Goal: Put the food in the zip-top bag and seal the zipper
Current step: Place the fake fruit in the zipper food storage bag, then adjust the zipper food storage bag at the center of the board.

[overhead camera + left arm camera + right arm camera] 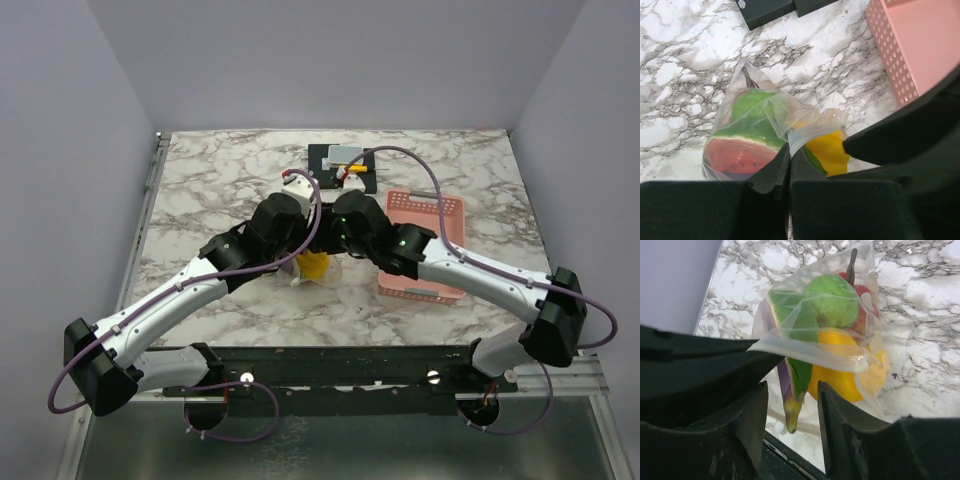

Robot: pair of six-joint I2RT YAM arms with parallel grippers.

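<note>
The clear zip-top bag (316,268) hangs between my two wrists at mid-table. In the left wrist view the bag (762,117) holds a watermelon slice (737,152), a green fruit (757,105) and a yellow fruit (830,150). My left gripper (789,148) is shut on the bag's top edge. In the right wrist view the bag (860,315) shows its zipper strip (805,352), which gapes, and a purple-and-green stem (794,390) pokes out. My right gripper (792,387) is open, with its fingers on either side of that stem.
A pink perforated basket (425,245) stands right of the bag; it also shows in the left wrist view (920,45). A black-based yellow-and-grey item (343,165) sits at the back centre. The table's near edge rail runs below the bag.
</note>
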